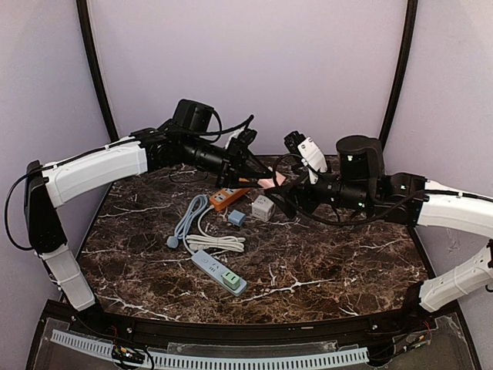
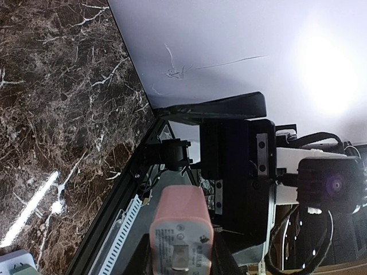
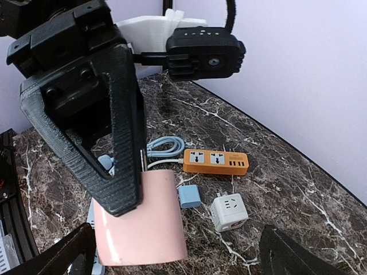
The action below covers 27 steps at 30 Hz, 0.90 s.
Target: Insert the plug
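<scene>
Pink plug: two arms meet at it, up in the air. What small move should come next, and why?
Probably the right end effector should draw back. Its jaws stand open on either side of the plug, which the left end effector grips alone above the table. Backing off would clear the way down to the orange strip.

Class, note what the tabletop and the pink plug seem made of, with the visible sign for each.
The tabletop: looks like polished dark marble or marble-print laminate; white veins, glossy glare. The pink plug: probably moulded plastic, smooth matt finish; even colour, rounded edges.
</scene>
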Each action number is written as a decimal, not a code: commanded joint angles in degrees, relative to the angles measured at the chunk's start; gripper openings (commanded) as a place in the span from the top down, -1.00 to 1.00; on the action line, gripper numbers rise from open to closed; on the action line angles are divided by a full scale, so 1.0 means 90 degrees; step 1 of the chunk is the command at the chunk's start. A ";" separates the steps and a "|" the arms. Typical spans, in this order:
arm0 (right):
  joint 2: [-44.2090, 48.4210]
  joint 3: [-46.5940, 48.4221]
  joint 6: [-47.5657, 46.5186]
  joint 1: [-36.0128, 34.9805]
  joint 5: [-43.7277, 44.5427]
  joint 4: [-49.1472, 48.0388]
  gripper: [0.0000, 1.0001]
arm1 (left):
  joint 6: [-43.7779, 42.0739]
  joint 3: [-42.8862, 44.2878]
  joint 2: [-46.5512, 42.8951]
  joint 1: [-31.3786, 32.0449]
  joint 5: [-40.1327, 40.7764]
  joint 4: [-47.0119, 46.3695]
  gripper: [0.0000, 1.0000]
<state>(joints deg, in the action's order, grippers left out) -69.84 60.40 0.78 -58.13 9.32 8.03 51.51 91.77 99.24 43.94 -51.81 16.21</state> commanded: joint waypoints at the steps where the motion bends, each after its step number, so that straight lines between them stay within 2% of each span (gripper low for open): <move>1: 0.0382 0.0014 0.0696 0.0109 0.0242 0.0273 -0.97 | -0.0262 -0.0074 -0.0435 -0.0128 0.0038 0.0054 0.98; 4: 0.0390 0.0272 0.1248 0.0465 -0.0245 0.0645 -0.97 | -0.0340 -0.0182 -0.0576 -0.0278 0.0154 -0.0108 0.98; 8: 0.0249 0.0714 0.2266 0.1445 -0.1979 0.0920 -0.97 | -0.0062 -0.0498 -0.0715 -0.0583 0.0154 -0.0863 0.98; 15: -0.0360 0.1541 0.3778 0.2517 -0.4008 0.1127 -0.97 | 0.0027 -0.0501 -0.0737 -0.0770 0.0551 -0.1586 0.98; 18: -0.0547 0.1777 0.4330 0.2718 -0.4421 0.1108 -0.97 | 0.0219 -0.0704 -0.0786 -0.0771 0.0724 -0.2351 0.98; 22: -0.0698 0.1864 0.4938 0.2956 -0.5143 0.0824 -0.97 | 0.0335 -0.0740 -0.0750 -0.0772 0.1025 -0.2638 0.98; 27: -0.0910 0.1837 0.5642 0.2974 -0.5878 0.0014 -0.86 | 0.0780 -0.0803 -0.0589 -0.0774 0.1064 -0.3092 0.98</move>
<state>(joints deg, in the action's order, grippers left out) -76.88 75.96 44.12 -31.66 -35.40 15.73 55.11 85.71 94.98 36.88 -43.40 -5.15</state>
